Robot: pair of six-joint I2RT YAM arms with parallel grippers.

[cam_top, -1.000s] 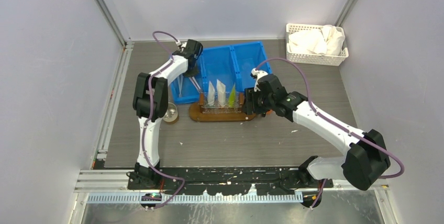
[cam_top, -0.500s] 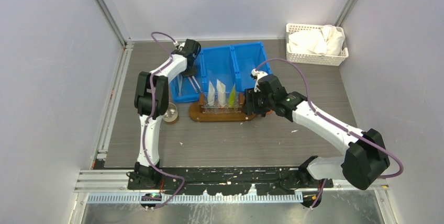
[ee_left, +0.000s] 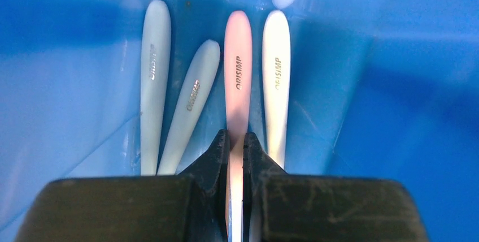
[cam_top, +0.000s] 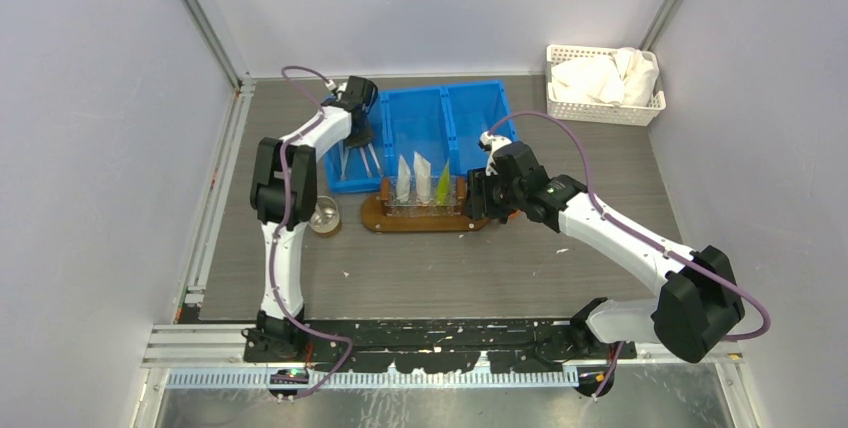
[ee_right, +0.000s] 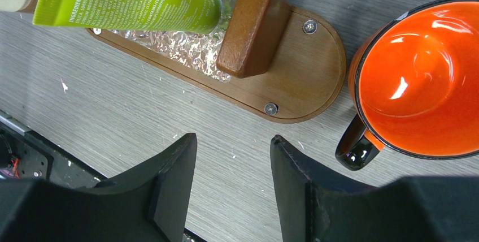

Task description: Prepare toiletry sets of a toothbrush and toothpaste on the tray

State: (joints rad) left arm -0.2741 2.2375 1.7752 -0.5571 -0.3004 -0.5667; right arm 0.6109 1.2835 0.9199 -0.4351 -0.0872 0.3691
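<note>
the left jaws are clamped shut on the pink toothbrush (ee_left: 238, 72), which lies among three paler toothbrushes (ee_left: 153, 72) in the blue bin (ee_left: 395, 83). it looks light, stiff and slick, so a pinch on the slim handle may let it swivel. the toothpaste tubes (cam_top: 422, 178) stand upright on the tray (ee_right: 305, 78). the right jaws hang open near its end, beside an orange mug (ee_right: 423, 72).
</note>
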